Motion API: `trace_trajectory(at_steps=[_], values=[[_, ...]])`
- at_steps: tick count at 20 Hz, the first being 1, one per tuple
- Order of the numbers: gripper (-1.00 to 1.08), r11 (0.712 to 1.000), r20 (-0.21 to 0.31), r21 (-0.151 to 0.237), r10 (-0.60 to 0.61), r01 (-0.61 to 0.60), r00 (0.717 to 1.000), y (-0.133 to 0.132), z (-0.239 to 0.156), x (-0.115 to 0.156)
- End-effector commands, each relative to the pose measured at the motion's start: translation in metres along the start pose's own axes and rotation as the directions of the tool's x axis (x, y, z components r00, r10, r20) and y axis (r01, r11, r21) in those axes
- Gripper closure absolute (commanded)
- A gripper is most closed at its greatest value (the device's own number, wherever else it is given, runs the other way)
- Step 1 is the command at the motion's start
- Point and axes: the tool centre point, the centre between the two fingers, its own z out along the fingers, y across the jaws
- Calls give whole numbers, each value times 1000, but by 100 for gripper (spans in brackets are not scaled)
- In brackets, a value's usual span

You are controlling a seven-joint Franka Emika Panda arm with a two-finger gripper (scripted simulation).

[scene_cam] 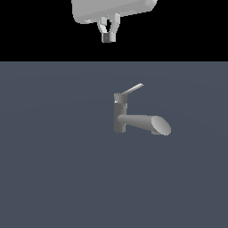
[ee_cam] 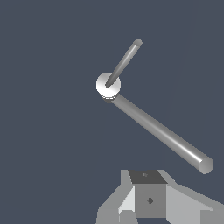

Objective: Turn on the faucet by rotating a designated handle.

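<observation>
— Below the fingers (scene_cam: 108, 35), well apart: where is the thin light-grey lever handle (scene_cam: 132, 90)?
— Atop the small grey metal faucet (scene_cam: 122, 116); its long axis slants upward. Fingers nearly closed, holding nothing.

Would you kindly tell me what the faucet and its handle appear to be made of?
The faucet looks like plain grey metal with a smooth satin finish: a soft bright streak runs along its spout. The handle, a thin lever, looks like paler brushed metal, lighter toward its tip. As this is a simulator render, both are guesses from shading alone.
</observation>
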Motion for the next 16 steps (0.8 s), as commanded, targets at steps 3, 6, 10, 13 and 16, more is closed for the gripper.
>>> trace_trajectory(at_steps=[3, 6, 10, 13, 16], values=[[108, 994, 1, -1, 106, -106, 994, -11, 26, 28], [108, 984, 2, -2, 176, -176, 984, -16, 43, 48], [108, 963, 2, -4, 269, -269, 963, -21, 66, 76], [108, 941, 2, -6, 339, -339, 941, -23, 83, 97], [108, 913, 2, -8, 409, -409, 913, -23, 101, 119]])
